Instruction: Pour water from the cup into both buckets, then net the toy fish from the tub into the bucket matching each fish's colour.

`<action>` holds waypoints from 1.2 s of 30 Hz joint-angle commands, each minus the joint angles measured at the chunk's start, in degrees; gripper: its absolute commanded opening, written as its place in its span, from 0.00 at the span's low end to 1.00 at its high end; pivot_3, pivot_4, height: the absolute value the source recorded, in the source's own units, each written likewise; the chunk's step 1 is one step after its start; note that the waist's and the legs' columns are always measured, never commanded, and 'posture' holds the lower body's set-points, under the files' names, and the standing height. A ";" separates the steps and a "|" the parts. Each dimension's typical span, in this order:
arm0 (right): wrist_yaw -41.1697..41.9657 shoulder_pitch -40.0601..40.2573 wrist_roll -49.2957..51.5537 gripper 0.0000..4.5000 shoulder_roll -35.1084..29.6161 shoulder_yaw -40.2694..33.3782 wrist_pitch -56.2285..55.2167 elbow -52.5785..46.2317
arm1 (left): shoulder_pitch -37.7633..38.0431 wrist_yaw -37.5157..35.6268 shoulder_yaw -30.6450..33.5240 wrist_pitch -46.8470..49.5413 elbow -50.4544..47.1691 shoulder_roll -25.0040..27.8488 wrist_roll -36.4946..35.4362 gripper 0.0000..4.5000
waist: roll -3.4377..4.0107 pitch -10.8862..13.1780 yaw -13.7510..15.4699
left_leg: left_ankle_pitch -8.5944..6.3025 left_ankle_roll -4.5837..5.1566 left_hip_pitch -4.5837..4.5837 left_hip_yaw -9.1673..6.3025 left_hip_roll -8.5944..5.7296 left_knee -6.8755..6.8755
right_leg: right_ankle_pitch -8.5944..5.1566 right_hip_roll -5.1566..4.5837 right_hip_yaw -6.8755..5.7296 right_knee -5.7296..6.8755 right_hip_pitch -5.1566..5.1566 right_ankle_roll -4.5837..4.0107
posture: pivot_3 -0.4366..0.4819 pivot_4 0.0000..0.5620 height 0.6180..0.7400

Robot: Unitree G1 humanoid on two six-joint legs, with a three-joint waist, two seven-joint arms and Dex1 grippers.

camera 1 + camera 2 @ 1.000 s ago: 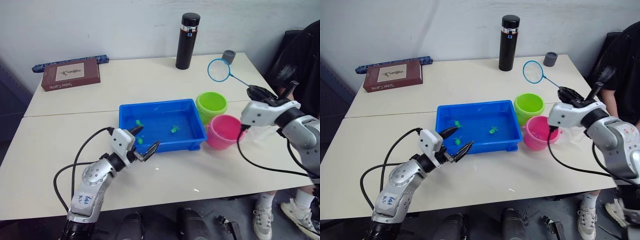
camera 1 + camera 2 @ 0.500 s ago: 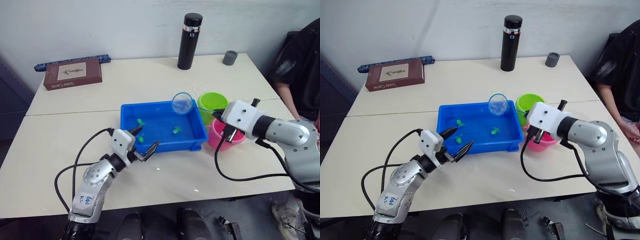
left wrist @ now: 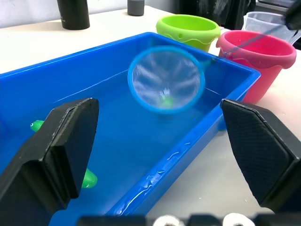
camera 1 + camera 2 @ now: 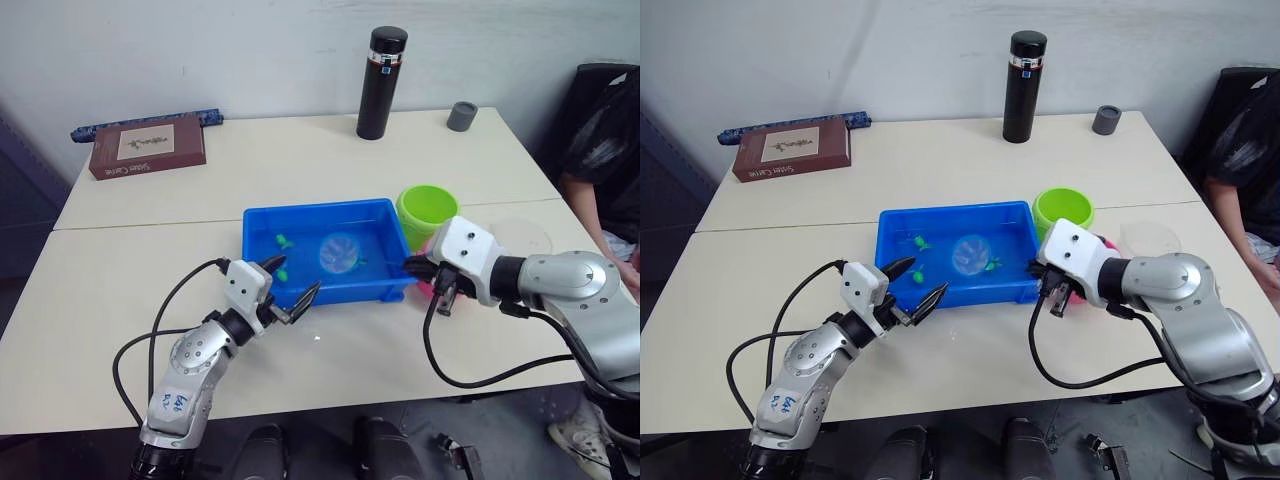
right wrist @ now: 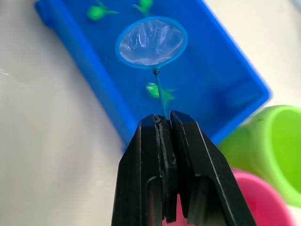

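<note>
Net hoop over tub centre, wire handle clamped in right hand, fingers together on it. Left hand fingers apart, empty, at tub's near left rim. Fish counted: three green in tub (one just beside handle); no pink ones made out. Buckets: two, green and pink, touching, beside tub's right end. Cup on worktop right of buckets.
</note>
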 commanded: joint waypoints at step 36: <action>-9.67 -1.21 -25.96 0.00 -4.44 5.64 -48.45 22.67 | 0.77 0.80 -0.93 -1.26 -2.79 -0.49 0.20 0.99 | 0.00 0.00 -0.06 | 0.01 -0.01 0.01 0.04 0.00 0.00 | 0.01 0.05 0.02 0.02 -0.02 0.02 | 0.48 0.27 1.00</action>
